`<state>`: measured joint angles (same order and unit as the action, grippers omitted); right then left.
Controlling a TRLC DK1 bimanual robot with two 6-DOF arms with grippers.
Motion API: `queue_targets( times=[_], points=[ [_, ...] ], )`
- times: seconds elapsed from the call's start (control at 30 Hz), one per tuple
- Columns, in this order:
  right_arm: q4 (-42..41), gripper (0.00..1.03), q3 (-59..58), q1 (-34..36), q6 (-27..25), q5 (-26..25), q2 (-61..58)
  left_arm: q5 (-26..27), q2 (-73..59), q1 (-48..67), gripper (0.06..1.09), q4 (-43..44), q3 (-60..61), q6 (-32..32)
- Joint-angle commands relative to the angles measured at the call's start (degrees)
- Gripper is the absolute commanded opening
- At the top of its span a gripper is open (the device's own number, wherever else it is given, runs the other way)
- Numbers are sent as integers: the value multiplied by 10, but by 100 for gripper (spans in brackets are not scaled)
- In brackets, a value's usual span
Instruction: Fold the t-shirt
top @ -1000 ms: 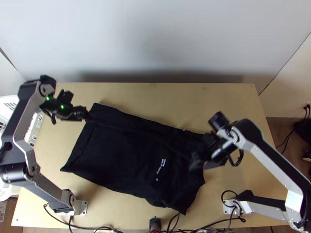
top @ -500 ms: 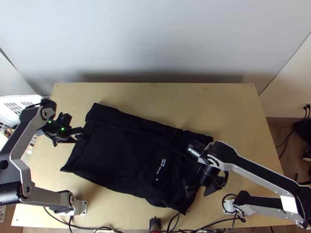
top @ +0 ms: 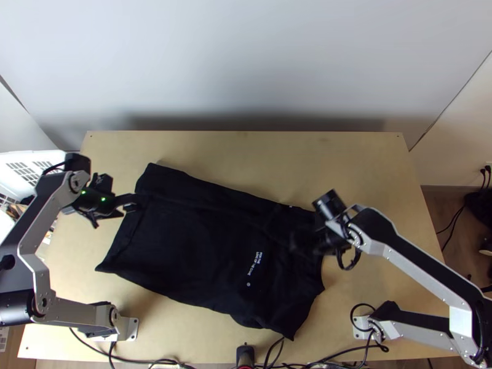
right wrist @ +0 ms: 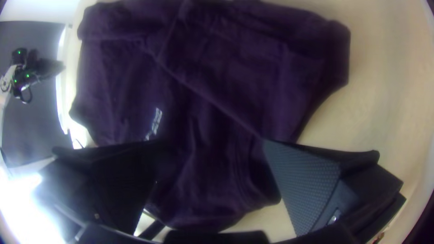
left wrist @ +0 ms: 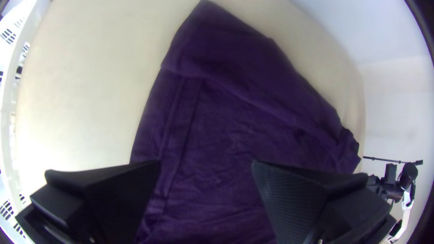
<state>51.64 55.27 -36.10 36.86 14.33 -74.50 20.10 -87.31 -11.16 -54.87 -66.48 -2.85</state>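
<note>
Your shirt (top: 190, 252) is slanting lengthwise across the table (top: 258, 154), its far side lying folded over. Your left claw (left wrist: 206, 163) is gaping at the shirt's hem; your right claw (right wrist: 210, 144), nearer the shirt's print (top: 255, 263), is gaping above the opposite end.

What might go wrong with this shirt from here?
The left gripper is open over the hem end of the t-shirt, and the right gripper is open over its other end: closing could pinch both layers of the folded far strip and undo it. The near right corner juts out, so the next fold may come out uneven.
</note>
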Motion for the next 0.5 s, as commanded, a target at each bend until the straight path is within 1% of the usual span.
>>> queue_targets(
  times=[0.0, 0.07, 0.23, 0.33, 0.47],
  points=[
    [-85, 98, 5, 96, -17, -32, -5, 4, -22, 62, 103, 122, -7, 48],
    [-104, 97, 2, 126, -39, -47, -10, 4, -31, 76, 103, 152, -13, 60],
    [-136, 96, -14, 243, -88, -47, -43, 4, -86, 90, 103, 154, -61, 73],
    [-148, 96, -24, 272, -99, -46, -56, 4, -103, 90, 103, 154, -79, 73],
    [-151, 96, -31, 276, -95, -46, -72, 4, -116, 90, 103, 154, -92, 73]
  ],
)
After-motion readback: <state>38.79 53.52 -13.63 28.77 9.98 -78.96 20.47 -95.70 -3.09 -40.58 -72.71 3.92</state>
